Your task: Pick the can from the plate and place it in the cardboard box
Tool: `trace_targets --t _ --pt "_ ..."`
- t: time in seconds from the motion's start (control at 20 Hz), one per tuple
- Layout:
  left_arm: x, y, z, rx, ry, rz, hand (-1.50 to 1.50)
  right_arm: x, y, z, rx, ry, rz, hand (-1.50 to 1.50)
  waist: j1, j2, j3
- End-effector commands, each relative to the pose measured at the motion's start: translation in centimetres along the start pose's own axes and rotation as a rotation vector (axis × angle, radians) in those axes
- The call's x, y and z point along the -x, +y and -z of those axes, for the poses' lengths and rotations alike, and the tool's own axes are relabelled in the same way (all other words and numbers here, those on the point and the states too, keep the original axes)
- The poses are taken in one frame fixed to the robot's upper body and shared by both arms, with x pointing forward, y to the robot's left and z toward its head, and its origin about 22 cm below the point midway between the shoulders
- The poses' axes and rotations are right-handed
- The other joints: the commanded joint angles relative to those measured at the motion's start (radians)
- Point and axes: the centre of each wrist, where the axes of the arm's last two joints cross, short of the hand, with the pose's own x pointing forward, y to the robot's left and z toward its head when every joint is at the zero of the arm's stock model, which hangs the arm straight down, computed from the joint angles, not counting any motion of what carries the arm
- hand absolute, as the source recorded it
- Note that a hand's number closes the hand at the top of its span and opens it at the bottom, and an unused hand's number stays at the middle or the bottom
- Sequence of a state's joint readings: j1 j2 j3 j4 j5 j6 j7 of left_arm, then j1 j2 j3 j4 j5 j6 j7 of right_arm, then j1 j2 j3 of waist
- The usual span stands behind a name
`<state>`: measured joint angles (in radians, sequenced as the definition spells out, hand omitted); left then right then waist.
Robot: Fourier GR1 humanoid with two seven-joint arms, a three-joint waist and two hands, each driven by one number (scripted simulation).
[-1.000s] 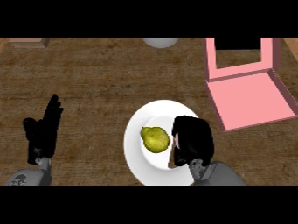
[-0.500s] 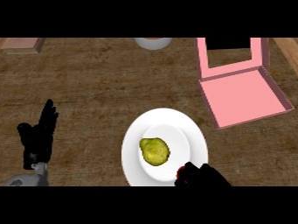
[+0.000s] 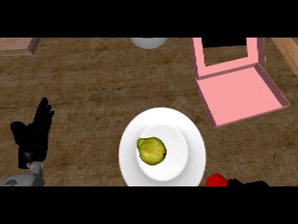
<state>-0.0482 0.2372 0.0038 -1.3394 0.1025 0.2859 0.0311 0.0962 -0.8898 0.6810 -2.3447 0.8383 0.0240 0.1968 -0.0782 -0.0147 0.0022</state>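
White plate (image 3: 177,131) low on the brown counter (image 3: 99,87), with a yellow-green lumpy fruit (image 3: 151,150) on its left half, long axis roughly eleven to five. Red can (image 3: 216,180) at five o'clock from the plate, just off its rim, cut by the lower edge; axis not readable. Right hand (image 3: 248,183) touching the can's right side, barely in view; cannot tell how its fingers stand. Pink open box (image 3: 241,89) at one o'clock, lid raised at the far side. White bowl (image 3: 148,42) at twelve, tan block (image 3: 14,46) at eleven. Left hand (image 3: 33,133) at nine, fingers straight, resting. Bare counter between plate and box.
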Motion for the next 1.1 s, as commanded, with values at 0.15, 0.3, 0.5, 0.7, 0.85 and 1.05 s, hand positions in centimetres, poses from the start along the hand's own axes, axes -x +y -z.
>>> trace_targets --t 0.15,0.3,0.5,0.7,0.85,1.05 --pt "0.1 0.0 -0.4 0.005 -0.009 -0.002 0.00 -0.2 -5.6 -2.4 0.170 -0.019 0.062 1.50 0.011 0.006 -0.001" --pt "0.0 0.6 -0.1 0.006 -0.013 0.002 0.00 1.6 -6.3 -2.5 0.189 0.016 0.022 1.50 0.014 0.008 -0.002" --pt "-0.2 -0.5 -0.1 0.034 -0.016 0.002 0.00 5.5 -6.7 -2.0 0.301 0.072 0.053 1.50 0.040 0.015 -0.001" --pt "1.3 -0.2 -0.4 0.053 -0.018 0.019 0.00 8.3 -10.0 -2.1 0.330 0.085 0.112 1.50 0.059 0.016 -0.003" --pt "-1.2 -0.1 0.4 0.048 -0.006 0.014 0.00 11.3 -12.0 -3.4 0.304 0.108 0.147 1.50 0.064 0.012 -0.002" --pt "-0.8 -3.0 0.1 0.083 -0.031 0.012 0.00 16.5 -12.9 -2.2 0.315 0.131 0.235 1.50 0.093 0.019 -0.002"
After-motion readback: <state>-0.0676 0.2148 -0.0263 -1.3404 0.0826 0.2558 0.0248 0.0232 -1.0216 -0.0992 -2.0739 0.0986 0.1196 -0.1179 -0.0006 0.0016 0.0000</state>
